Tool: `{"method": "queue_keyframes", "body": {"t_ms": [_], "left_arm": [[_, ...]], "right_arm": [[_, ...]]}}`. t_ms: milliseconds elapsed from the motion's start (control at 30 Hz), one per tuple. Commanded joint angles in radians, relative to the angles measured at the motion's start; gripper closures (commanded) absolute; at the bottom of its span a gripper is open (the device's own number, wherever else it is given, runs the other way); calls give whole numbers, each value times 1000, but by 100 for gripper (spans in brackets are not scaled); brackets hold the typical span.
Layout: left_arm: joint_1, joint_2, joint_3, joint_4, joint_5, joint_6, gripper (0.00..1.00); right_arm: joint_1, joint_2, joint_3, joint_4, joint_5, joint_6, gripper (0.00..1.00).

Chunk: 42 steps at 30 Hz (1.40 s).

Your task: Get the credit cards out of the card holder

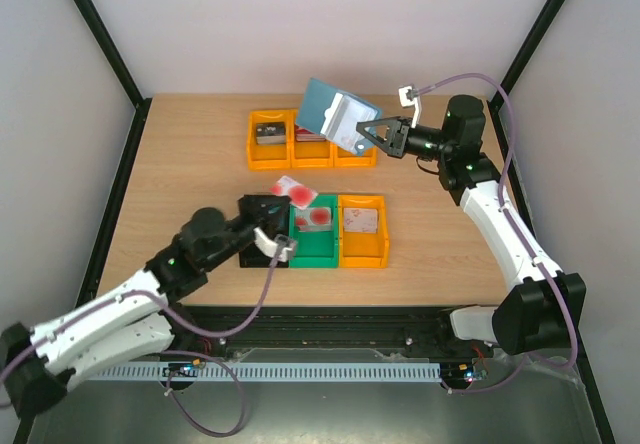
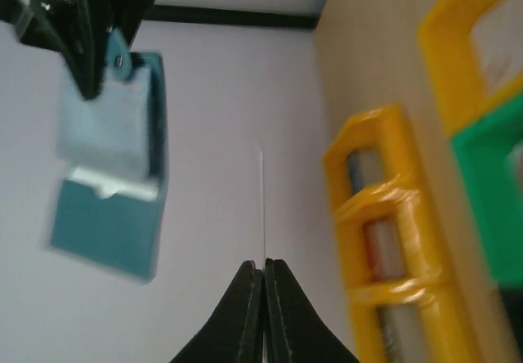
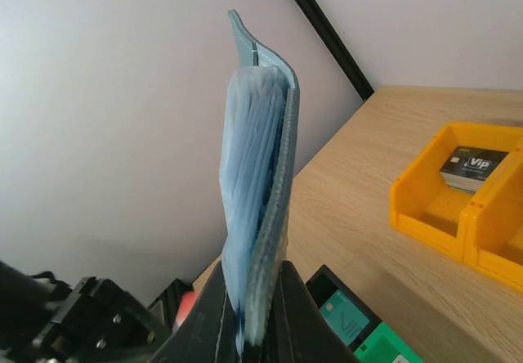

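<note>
- Top external view: the right gripper (image 1: 363, 136) held the small slate-blue bifold card holder (image 1: 335, 114) in the air above the rear row of orange plastic bins (image 1: 270, 159), its jaws pinching one edge. The left gripper (image 1: 278, 206) hovered over the near bins, beside a thin white plastic card with red blotches (image 1: 296, 192) tilted at its tip. The green plastic bin (image 1: 318, 254) held red-printed cards, and the single orange bin (image 1: 362, 257) next to it held a pale one.
- Left wrist view: the left gripper (image 2: 263, 285) had its jaws pressed together. A hair-thin pale line (image 2: 262, 199) rose from between them, which I took for that card seen edge-on and pinched. The top view could not confirm this grip. The card holder (image 2: 114, 175) hung open well apart from it, showing its paler inner face, under the right gripper (image 2: 98, 44).
- Right wrist view: the right gripper (image 3: 249, 314) clamped the bottom of the card holder (image 3: 261, 175), seen edge-on with stacked pale slots. Whether any cards remained inside could not be told. This view also showed a black printed card (image 3: 474, 167) in a rear orange bin.
- Step, as I judged it: one card was out and on its way to a bin. The next move called for lowering it over a bin, spreading the left jaws, then returning to the raised holder.
</note>
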Motion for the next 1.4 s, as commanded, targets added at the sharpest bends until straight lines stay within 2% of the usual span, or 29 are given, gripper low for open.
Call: {"method": "queue_keyframes", "body": {"t_ms": [0,67,133,300,433,767,1100,1367], "left_arm": [[-154,250,321,-459,-178,-564,98],[-159,395,455,-649,-136,-712,98],[-159,512,510,-743,-128,-736,98],[-159,651,524,-721,-217,-680,98],[-158,752,580,-747,-276,-734,98],[-157,832,557,-546,-317,-737,98],[-139,918,572,-463,-302,-736,98],[-117,940,514,-303,-342,-673,98]], "right_arm": [[-6,-46,-3,17,-15,-20,98],[-6,-63,-14,6,-13,-35,98],[-7,-85,-30,5,-10,-42,98],[-9,-120,-43,-24,-24,-68,98],[-14,-136,-40,-59,-36,-97,98],[-18,-158,-45,-103,-47,-143,98],[-24,-172,-41,-134,-49,-169,98],[-26,-180,-48,-138,-60,-175,98]]}}
